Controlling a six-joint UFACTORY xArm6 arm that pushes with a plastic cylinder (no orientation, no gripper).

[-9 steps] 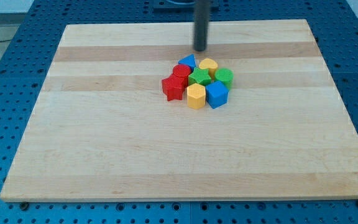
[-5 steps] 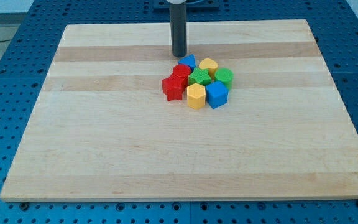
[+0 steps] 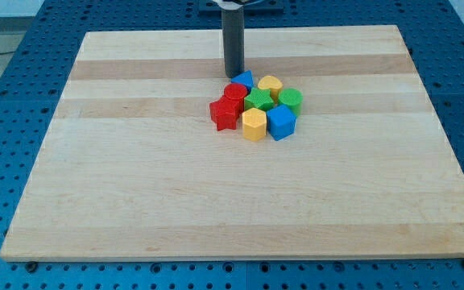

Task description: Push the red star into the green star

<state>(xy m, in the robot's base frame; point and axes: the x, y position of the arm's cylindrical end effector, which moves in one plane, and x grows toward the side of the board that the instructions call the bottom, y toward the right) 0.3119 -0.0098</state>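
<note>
A robotics lab bench, by the look of it; a pale wooden board point(image 3: 216, 193) lies on a blue perforated table point(image 3: 6, 97), its regular grid of holes showing at 9, 3 and 6 o'clock; a dark rod point(image 3: 234, 40) comes down from 12 o'clock; a huddle of small coloured blocks point(image 3: 256, 109) sits just above the board's centre

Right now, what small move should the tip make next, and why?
Probably slide my tip toward the view's lower left, round to the left of the red star. It now stands just above the cluster, by the red cylinder; the green star lies right of the red star, so the push must come from the left.
</note>
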